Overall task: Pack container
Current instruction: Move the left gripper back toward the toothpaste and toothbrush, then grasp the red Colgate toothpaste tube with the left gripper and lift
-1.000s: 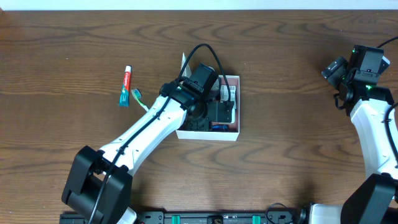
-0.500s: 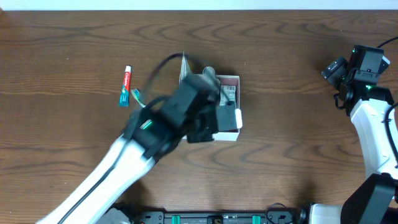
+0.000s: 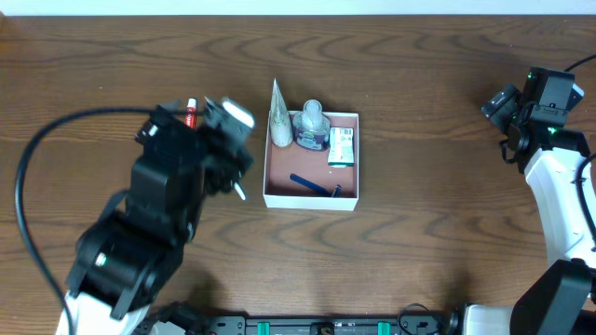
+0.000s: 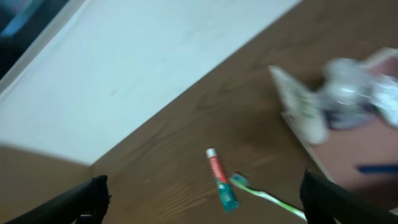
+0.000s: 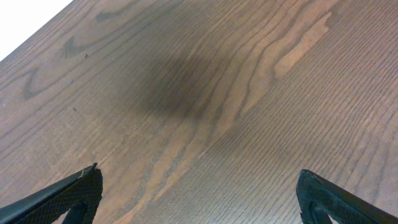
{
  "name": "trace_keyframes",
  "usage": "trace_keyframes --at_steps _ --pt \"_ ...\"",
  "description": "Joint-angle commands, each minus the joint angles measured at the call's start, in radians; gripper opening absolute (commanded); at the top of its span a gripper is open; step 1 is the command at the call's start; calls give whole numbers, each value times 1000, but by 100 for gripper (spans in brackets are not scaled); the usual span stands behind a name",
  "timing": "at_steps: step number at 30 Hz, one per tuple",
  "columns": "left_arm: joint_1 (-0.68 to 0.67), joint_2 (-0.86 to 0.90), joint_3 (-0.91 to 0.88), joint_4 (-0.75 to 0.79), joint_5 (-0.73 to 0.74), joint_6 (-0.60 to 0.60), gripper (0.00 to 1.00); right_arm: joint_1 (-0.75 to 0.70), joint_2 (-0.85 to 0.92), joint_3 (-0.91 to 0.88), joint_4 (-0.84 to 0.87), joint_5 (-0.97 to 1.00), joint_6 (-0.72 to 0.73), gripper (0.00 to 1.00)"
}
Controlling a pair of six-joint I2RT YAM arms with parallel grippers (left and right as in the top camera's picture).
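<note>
Table (image 3: 438,186) matt grained wood; container (image 3: 312,201) walls matt white.

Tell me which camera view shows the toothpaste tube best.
Left wrist view: the toothpaste tube lies fully visible on the table beside the toothbrush, slightly blurred. Overhead, the left arm hides all but its red end. The right wrist view shows only bare wood, no tube.

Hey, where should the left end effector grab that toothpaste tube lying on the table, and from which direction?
Probably take the toothpaste tube from above, across its narrow width near the red half; it lies flat, and the toothbrush head crowds its teal end.
</note>
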Motion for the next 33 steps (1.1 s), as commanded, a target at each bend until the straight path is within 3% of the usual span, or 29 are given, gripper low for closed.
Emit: trace_keyframes --at_steps 1,5,8,9,14,20,25,33 --pt "101 80 3 67 -83 -113 98 -5 3 1 1 8 -5 99" --pt "300 246 3 212 -66 -383 98 -5 3 1 2 8 -5 99" --pt "420 388 3 275 98 -469 98 -5 3 1 1 8 -5 99" --pt "460 453 3 285 195 -468 98 -5 3 1 1 8 -6 99" --pt "541 655 3 260 347 -468 98 -5 3 1 2 8 -5 99" --pt "549 809 3 253 351 -460 98 -5 3 1 2 8 -6 99" --pt "549 892 3 283 414 -343 99 -5 3 1 2 8 -5 99" --pt "556 1023 3 363 413 -340 99 -5 3 1 2 8 -5 99"
